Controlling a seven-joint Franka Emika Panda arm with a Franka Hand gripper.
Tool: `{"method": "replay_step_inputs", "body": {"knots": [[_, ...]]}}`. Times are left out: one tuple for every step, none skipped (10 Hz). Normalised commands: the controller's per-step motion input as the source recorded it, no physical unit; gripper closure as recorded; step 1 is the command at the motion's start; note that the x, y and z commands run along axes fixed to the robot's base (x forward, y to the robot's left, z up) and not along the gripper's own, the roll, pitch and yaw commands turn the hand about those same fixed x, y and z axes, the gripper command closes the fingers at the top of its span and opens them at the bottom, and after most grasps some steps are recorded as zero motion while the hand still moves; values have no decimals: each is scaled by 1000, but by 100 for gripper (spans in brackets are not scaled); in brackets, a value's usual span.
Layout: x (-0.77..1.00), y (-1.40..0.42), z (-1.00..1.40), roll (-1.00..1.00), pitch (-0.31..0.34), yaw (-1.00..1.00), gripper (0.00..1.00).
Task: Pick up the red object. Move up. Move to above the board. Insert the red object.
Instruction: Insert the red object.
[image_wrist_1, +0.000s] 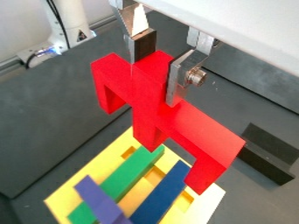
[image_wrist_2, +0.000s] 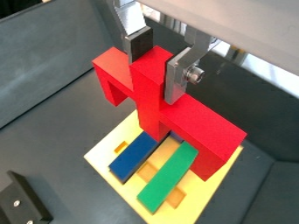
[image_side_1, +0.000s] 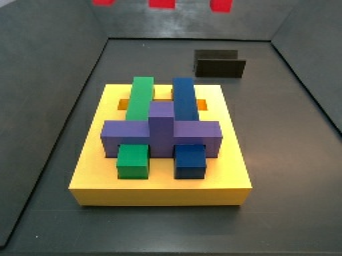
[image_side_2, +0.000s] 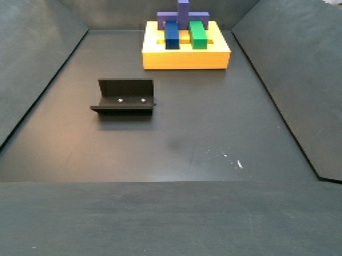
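My gripper (image_wrist_1: 162, 63) is shut on the red object (image_wrist_1: 193, 131), its silver fingers clamping the centre stem; both wrist views show this grip (image_wrist_2: 160, 59). The red object (image_wrist_2: 193, 122) hangs in the air above the board (image_wrist_1: 111, 157), apart from it. The board (image_side_1: 160, 185) is a yellow slab with a purple block (image_side_1: 160, 132) lying across a green block (image_side_1: 140, 95) and a blue block (image_side_1: 185, 95). In a side view only the red object's lower tips (image_side_1: 160, 3) show at the frame's edge. In a side view the board (image_side_2: 187, 60) shows but the gripper is out of view.
The dark fixture (image_side_2: 123, 97) stands on the dark floor away from the board, and also shows in a side view (image_side_1: 221, 65) and in both wrist views (image_wrist_1: 267, 150) (image_wrist_2: 21, 199). Dark walls enclose the floor.
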Motion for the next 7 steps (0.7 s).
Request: {"method": "replay_step_inputs", "body": {"knots": [[149,629,-951,79,-79,-17,100],[169,620,-829,164,-91,0,100],[251,246,-820,137,-90,0,100],[71,0,-746,157,-170,111,100],[-9,-234,-606,231,-234,214,100],[0,-309,-511,267,-259,189,100],[-97,-397,-523,280,-266,143,100]]}}
